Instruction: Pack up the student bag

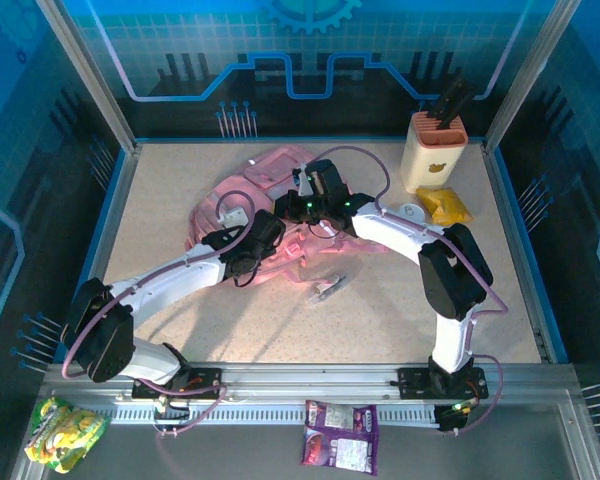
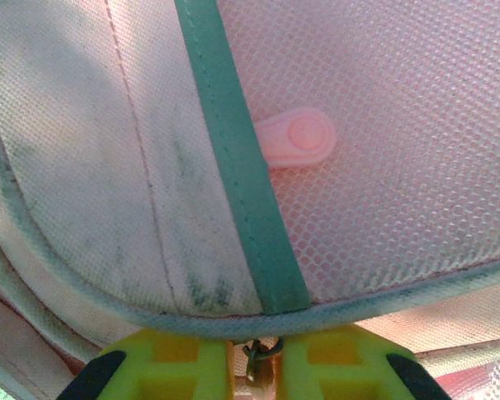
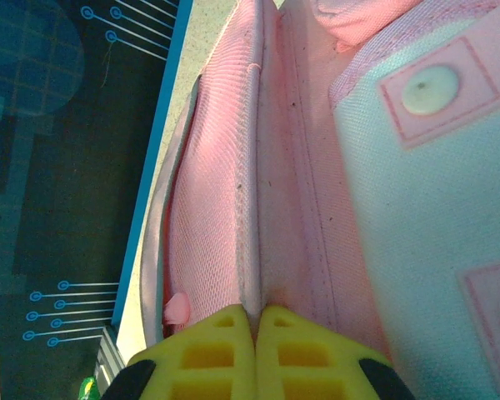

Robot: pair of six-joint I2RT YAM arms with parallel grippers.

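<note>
As seen from the top external camera: item one, the large soft pink fabric student bag [image 1: 270,170], lies slumped on the speckled beige worktop [image 1: 380,310], towards the far middle. At its near-left edge sits the left claw [image 1: 238,216], and on its far-right side the right claw [image 1: 305,182]. Both touch the bag. How far the fingers are spread cannot be told from above.

Left wrist camera: the yellow-green left claw [image 2: 257,346] is drawn nearly together, nipping a small metal zip pull [image 2: 258,367] at the bag's piped rim. Above it are a pink mesh panel [image 2: 400,167], a grey-green binding strip [image 2: 233,167] and a pink rubber tab [image 2: 298,137].

Right wrist camera: the yellow right claw [image 3: 254,321] is pressed together on a raised pink seam [image 3: 252,208] of the bag, with a white round snap [image 3: 431,89] alongside.

Judged step: unzipping the bag for packing. Recommended handling: the right claw anchors the seam taut. The left claw draws the pull along the zip line, low and steady, not upward, lest the soft bag lift or the small pull slip free.
</note>
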